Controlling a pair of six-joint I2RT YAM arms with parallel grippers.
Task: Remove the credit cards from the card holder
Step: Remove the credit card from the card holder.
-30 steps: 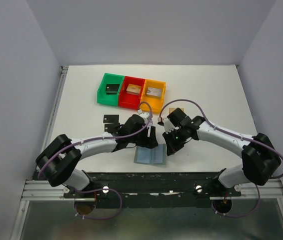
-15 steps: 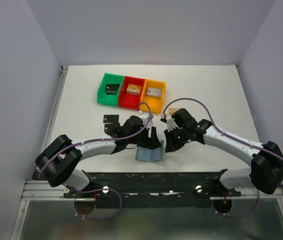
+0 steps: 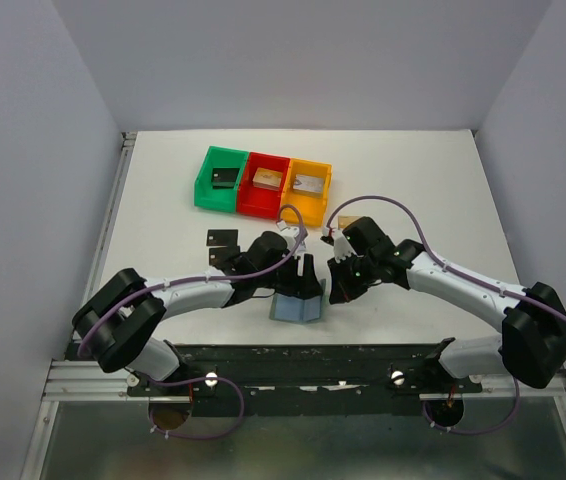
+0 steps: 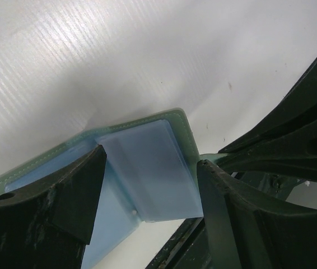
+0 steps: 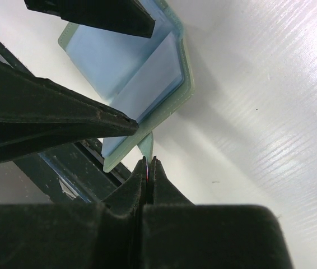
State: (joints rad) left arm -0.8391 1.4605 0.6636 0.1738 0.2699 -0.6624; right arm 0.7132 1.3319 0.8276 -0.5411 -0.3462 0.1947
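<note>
Two thin black rectangular cards point(image 3: 221, 238) out on white surface point(image 3: 413, 180), 10 o'clock of flat grey-green folding card holder point(image 3: 296, 309), itself at surface 6 o'clock. Left claw point(image 4: 147, 185) released, straddling holder's blue pockets. Right claw point(image 5: 149, 162) clenched on holder tab, flap tilted up. Step: holding open. Next: pinch remaining card edge; none discernible.

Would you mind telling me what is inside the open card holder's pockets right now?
The card holder's pale blue pockets show no card where they are visible. The left gripper's jaws cover part of the lower flap, so what lies there cannot be seen.
</note>
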